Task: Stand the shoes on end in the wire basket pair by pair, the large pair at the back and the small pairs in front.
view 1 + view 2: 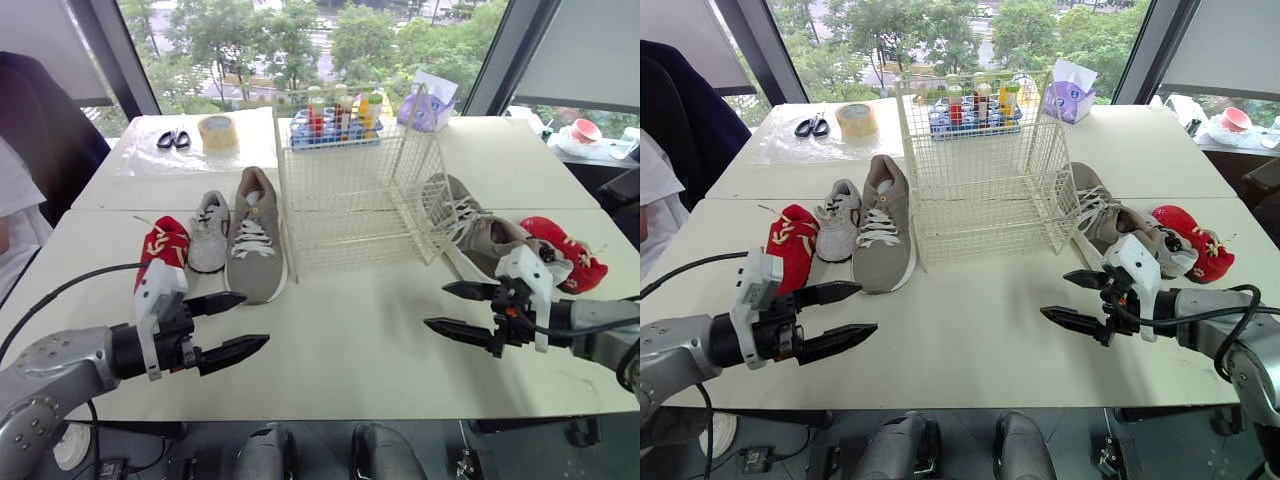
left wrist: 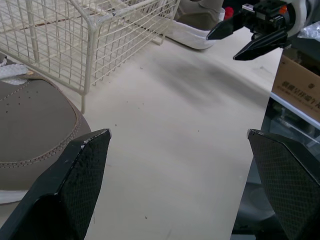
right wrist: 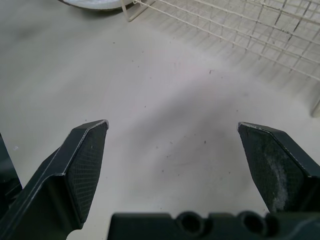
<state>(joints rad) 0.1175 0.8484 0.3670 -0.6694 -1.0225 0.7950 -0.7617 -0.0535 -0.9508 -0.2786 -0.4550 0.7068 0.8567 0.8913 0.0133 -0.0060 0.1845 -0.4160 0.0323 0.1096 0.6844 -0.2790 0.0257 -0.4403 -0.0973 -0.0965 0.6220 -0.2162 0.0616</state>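
Both open and empty over the table (image 1: pixel 350 350), the left gripper (image 1: pixel 256 318) hovers just beside one tan shoe (image 1: pixel 255 240), the right gripper (image 1: pixel 434 305) near the second tan shoe (image 1: pixel 480 235) beside the wire basket (image 1: pixel 360 190).

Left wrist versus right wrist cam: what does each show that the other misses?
Left wrist view: the toe of a tan shoe, the open right gripper and a cardboard box. Right wrist view: a sliver of pale sole; which shoe it belongs to is unclear. Both: the wire basket mesh and the table.
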